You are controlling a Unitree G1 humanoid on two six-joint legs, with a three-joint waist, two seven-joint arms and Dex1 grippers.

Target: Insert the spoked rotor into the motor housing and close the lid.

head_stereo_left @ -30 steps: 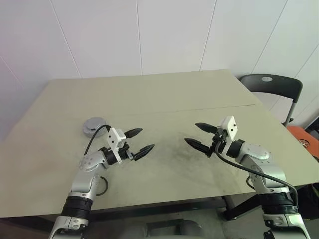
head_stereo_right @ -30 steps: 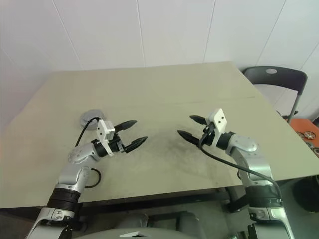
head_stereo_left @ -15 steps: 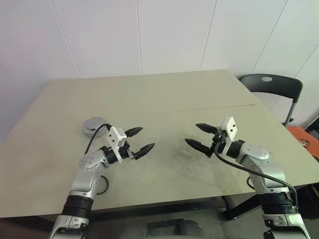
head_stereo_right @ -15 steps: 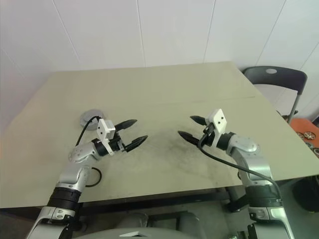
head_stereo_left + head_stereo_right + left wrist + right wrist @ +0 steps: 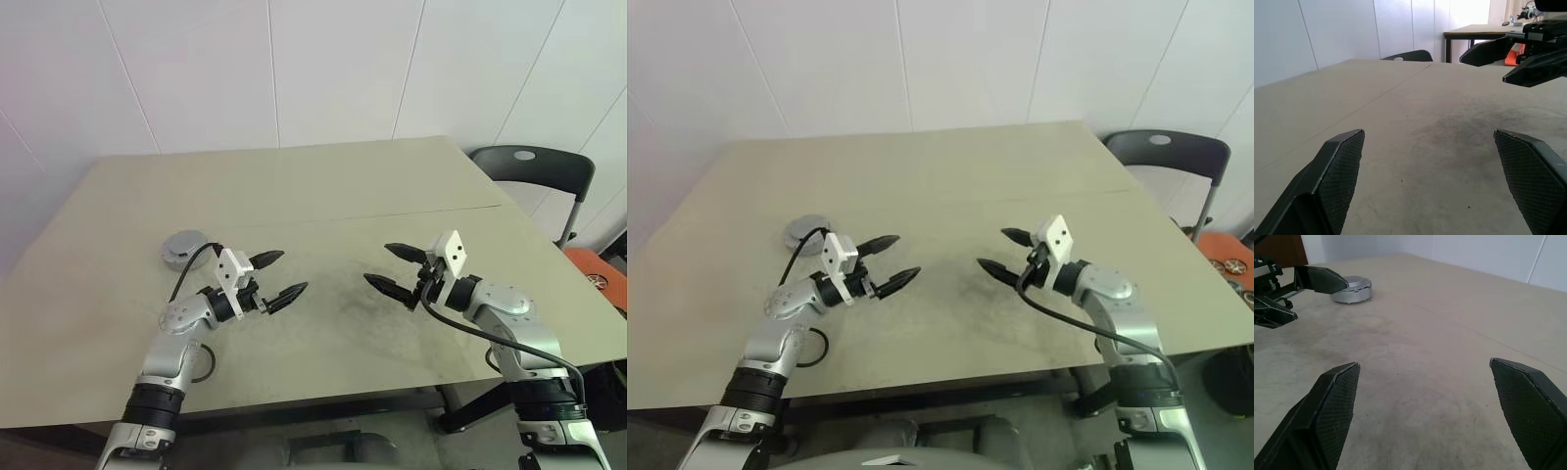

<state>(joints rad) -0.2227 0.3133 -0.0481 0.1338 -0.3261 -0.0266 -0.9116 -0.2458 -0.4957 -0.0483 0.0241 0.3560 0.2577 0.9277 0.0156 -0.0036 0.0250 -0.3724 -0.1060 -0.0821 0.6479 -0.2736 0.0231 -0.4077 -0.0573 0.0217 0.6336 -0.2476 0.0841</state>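
Note:
A round silver-grey metal piece lies on the table's left side. Its top is a grey lid with a raised centre, resting on a slightly wider silver base that looks like the motor housing. No windings show, and the spoked rotor is hidden. My left gripper hovers open and empty just right of that piece. My right gripper faces it from the other side over the table's middle, also open and empty.
The beige table has a thin seam across it and a dark smudge between the grippers. A black chair stands past the right edge, with an orange object beside it. A black cable loop lies by my left arm.

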